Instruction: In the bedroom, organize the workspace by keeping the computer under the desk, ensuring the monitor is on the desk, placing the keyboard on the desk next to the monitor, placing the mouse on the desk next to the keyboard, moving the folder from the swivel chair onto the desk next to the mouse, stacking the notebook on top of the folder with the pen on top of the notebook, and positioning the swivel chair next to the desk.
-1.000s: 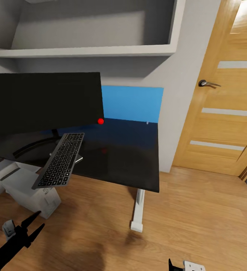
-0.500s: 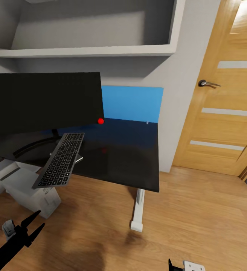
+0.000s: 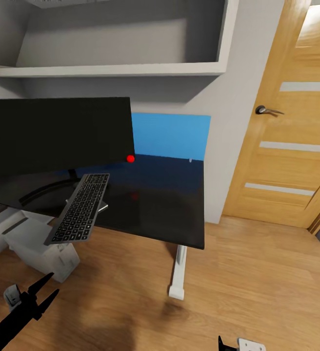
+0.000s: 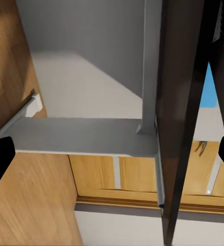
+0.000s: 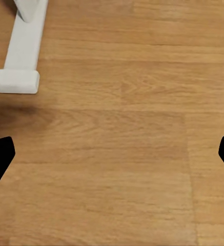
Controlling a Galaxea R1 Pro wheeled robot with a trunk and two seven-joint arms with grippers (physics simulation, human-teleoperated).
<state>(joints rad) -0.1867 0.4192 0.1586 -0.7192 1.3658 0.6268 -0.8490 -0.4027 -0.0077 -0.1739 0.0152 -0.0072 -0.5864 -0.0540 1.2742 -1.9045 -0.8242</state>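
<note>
On the counter (image 3: pixel 170 204) we see the keyboard (image 3: pixel 79 207) beside the monitor (image 3: pixel 57 134), its near end overhanging the edge, so it likely needs pushing in. A blue panel stands upright behind the monitor. We hold both our left pincer (image 3: pixel 42 298) and right pincer (image 5: pixel 112 154) low, apart and empty.

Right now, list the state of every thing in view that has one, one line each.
monitor: upright on the desk, screen dark.
keyboard: tilted, overhanging the front edge of the desk.
computer: on the floor under the desk.
door: shut.
left gripper: open, empty.
right gripper: open, empty, over the floor.
</note>
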